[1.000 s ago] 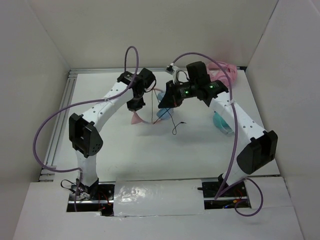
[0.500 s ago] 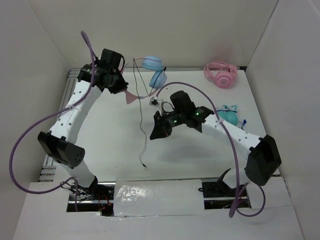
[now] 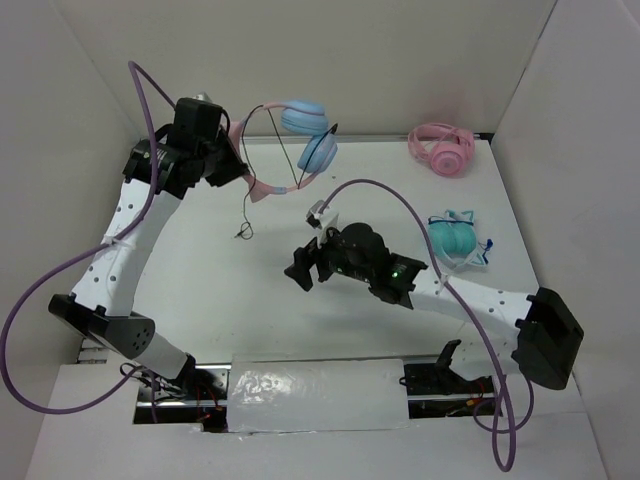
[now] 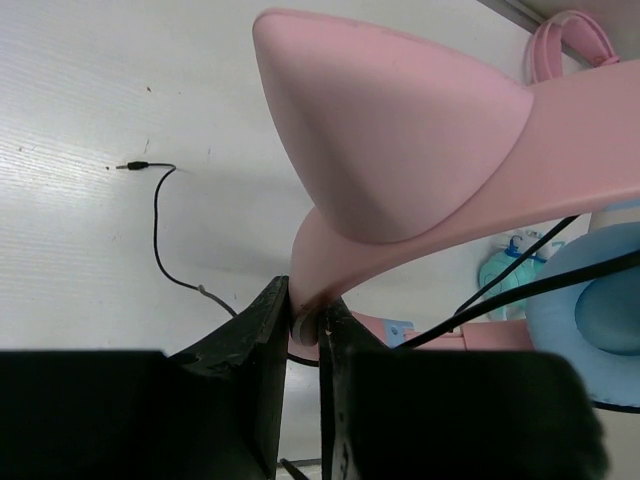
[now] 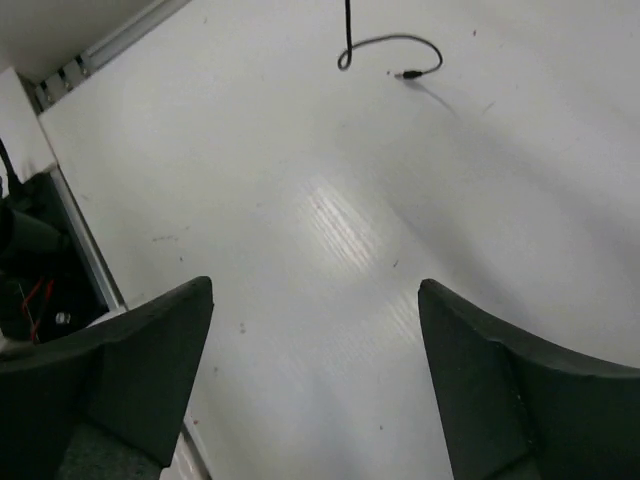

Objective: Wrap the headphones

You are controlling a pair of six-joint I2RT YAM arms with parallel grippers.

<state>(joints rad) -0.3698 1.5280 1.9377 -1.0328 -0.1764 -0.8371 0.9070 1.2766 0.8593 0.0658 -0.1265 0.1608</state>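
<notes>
The headphones (image 3: 318, 152) hang in the air at the back left, pink cat-ear headband (image 4: 400, 150) up close in the left wrist view, light blue earcups (image 3: 305, 118) to the right. My left gripper (image 3: 234, 166) is shut on the headband's lower edge (image 4: 308, 315). The thin black cable (image 3: 246, 205) runs across the earcups and dangles down, its plug (image 4: 130, 166) hanging above the table. My right gripper (image 3: 301, 271) is low over the middle of the table, open and holding nothing (image 5: 315, 300). The cable end (image 5: 405, 72) hangs beyond it.
All-pink headphones (image 3: 445, 150) lie at the back right corner. Teal headphones (image 3: 455, 238) lie on the right, beside the right arm. White walls close in the table on the left, back and right.
The left arm has carried the headphones up. The right gripper has let go of the cable, opened wide and dropped toward the table's middle.
</notes>
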